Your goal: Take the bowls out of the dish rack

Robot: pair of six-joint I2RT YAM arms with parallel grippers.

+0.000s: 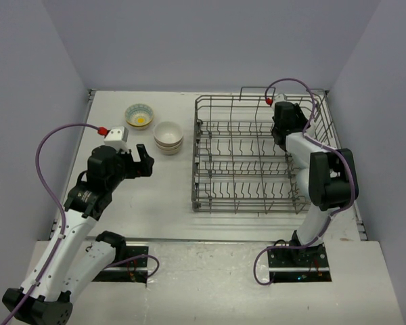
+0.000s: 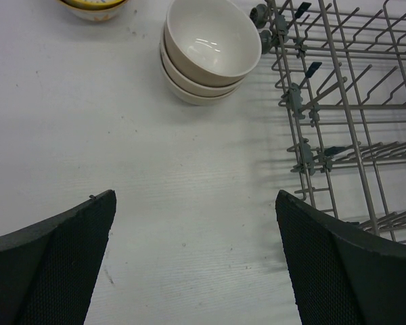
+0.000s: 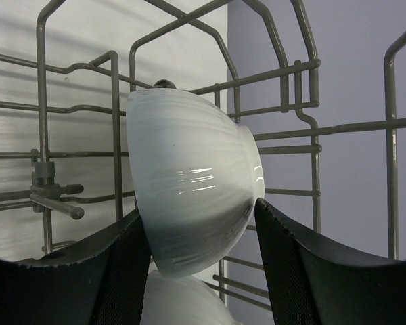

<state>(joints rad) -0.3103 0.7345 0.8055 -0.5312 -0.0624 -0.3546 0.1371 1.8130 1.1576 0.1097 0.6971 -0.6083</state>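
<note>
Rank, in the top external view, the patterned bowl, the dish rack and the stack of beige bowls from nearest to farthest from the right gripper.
1. dish rack: the right gripper reaches inside it, jaws part open around a white bowl.
2. stack of beige bowls: just left of the rack.
3. patterned bowl: farther left, toward the back.

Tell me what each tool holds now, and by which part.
The right tool holds nothing yet; it is part open around a white bowl, one finger near the rim, one near the foot. The left tool is open and holds nothing.

dish rack (image 3: 116,135) wires hem right tool (image 3: 197,210) and white bowl (image 3: 189,156).
</note>
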